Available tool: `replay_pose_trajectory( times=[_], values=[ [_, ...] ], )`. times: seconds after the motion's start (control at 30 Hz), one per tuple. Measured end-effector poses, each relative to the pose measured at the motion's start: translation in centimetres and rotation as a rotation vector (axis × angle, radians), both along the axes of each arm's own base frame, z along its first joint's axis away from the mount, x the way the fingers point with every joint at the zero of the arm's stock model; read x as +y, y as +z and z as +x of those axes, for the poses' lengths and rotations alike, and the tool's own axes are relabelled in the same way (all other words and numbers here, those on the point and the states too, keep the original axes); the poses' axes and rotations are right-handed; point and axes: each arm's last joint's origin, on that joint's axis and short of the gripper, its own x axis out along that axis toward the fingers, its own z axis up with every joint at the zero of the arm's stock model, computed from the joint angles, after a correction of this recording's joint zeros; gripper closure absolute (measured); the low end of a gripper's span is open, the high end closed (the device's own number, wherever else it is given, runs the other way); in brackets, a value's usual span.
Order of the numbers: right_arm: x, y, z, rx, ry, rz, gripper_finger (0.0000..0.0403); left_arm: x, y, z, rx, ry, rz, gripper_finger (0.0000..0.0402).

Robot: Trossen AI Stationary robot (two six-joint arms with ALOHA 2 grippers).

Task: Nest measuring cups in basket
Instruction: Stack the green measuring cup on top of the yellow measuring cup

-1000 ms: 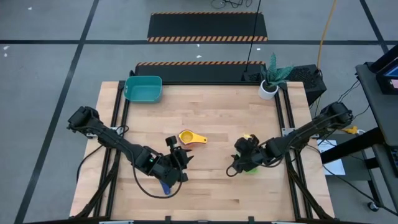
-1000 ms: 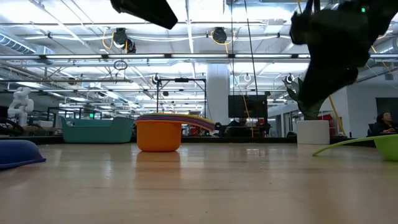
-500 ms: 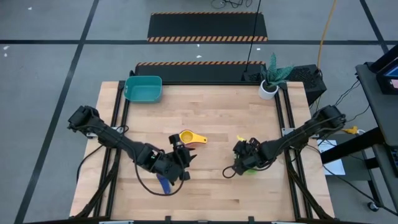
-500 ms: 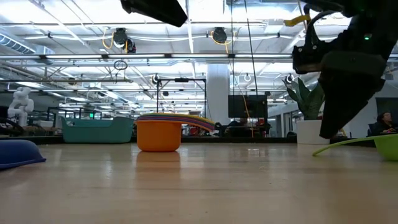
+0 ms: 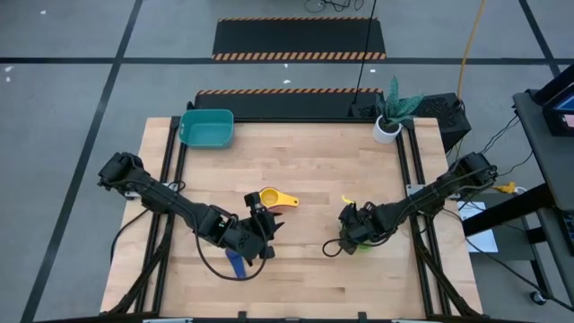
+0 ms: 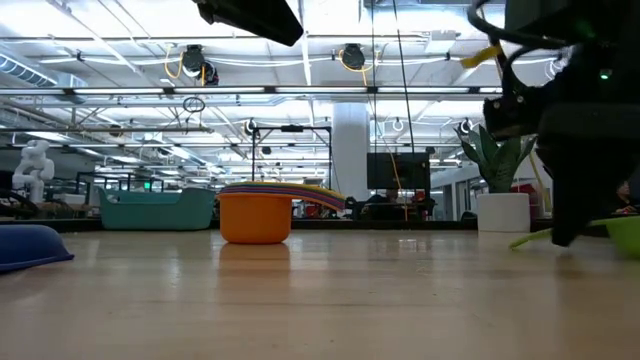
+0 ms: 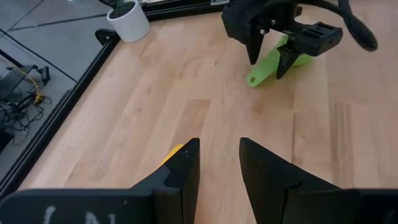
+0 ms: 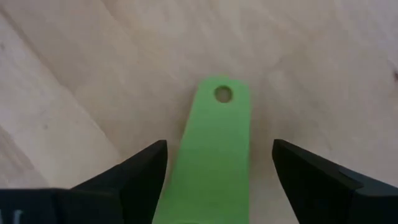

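Observation:
A green measuring cup (image 7: 300,58) lies on the table at the right, its flat handle (image 8: 214,140) pointing away from the bowl. My right gripper (image 8: 217,152) points steeply down over that handle, open, one finger on each side with a gap to both. A stack of measuring cups, orange at the bottom (image 6: 255,218), stands mid-table with a yellow handle (image 5: 287,203). My left gripper (image 7: 219,165) hovers open just near of the stack, holding nothing. A blue cup (image 5: 236,265) lies by the left arm. The teal basket (image 5: 207,127) stands at the far left corner.
A small white plant pot (image 5: 387,128) stands at the far right corner. Bare wooden table lies between the stack and the green cup (image 5: 360,246), and between the stack and the basket (image 6: 155,208).
My right gripper has come down toward the green cup's handle and tipped to point more steeply at the table. Its fingers now reach close to the tabletop around the handle. The cups have stayed where they were.

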Motion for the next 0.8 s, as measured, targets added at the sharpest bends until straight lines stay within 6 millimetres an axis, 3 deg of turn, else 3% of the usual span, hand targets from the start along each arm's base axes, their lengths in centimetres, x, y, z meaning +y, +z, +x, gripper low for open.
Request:
replay_pose_trajectory(
  times=[0.37,0.8],
  values=[
    [-0.21,-0.86,-0.69,0.031,0.018,0.026,0.0159,0.0,0.03,0.01,-0.003,0.0,-0.002,0.0286],
    [-0.09,-0.76,-0.64,0.034,0.097,0.062,0.0266,0.0,0.04,0.0,-0.003,0.0,-0.002,0.0286]
  ],
)
